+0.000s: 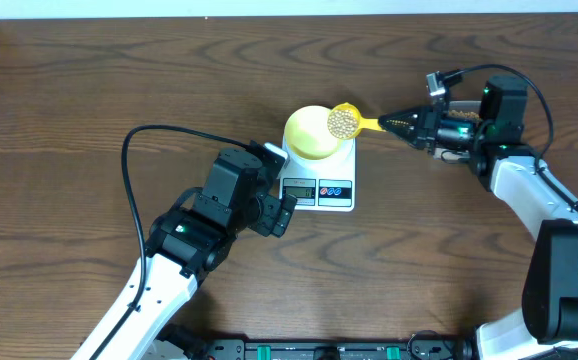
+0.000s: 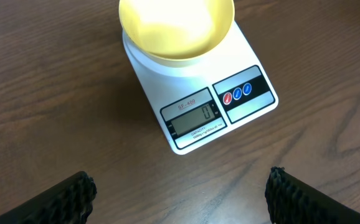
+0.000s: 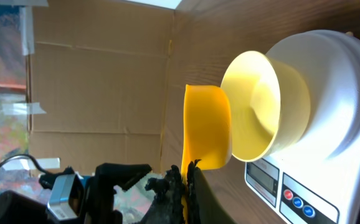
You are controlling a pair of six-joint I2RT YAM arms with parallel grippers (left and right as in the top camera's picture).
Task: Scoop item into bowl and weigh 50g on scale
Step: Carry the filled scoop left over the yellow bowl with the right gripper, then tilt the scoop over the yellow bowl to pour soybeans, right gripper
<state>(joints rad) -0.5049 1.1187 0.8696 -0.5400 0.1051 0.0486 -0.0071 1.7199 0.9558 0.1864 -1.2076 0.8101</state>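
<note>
The pale yellow-green bowl (image 1: 311, 133) sits on the white scale (image 1: 327, 178), whose display (image 2: 193, 117) reads 0. My right gripper (image 1: 397, 123) is shut on the handle of a bright yellow scoop (image 1: 345, 121) full of tan beans (image 1: 343, 122), held over the bowl's right rim. In the right wrist view the scoop (image 3: 206, 127) overlaps the bowl (image 3: 262, 106) beside the scale (image 3: 339, 112). My left gripper (image 1: 287, 212) is open and empty, just left of the scale's front. The left wrist view shows the bowl (image 2: 177, 28) with no beans visible in it.
The dark wood table (image 1: 89, 90) also carries a container of beans, partly hidden by my right gripper. A black cable (image 1: 134, 190) loops over the table by my left arm. Cardboard (image 3: 99, 87) stands behind the table in the right wrist view.
</note>
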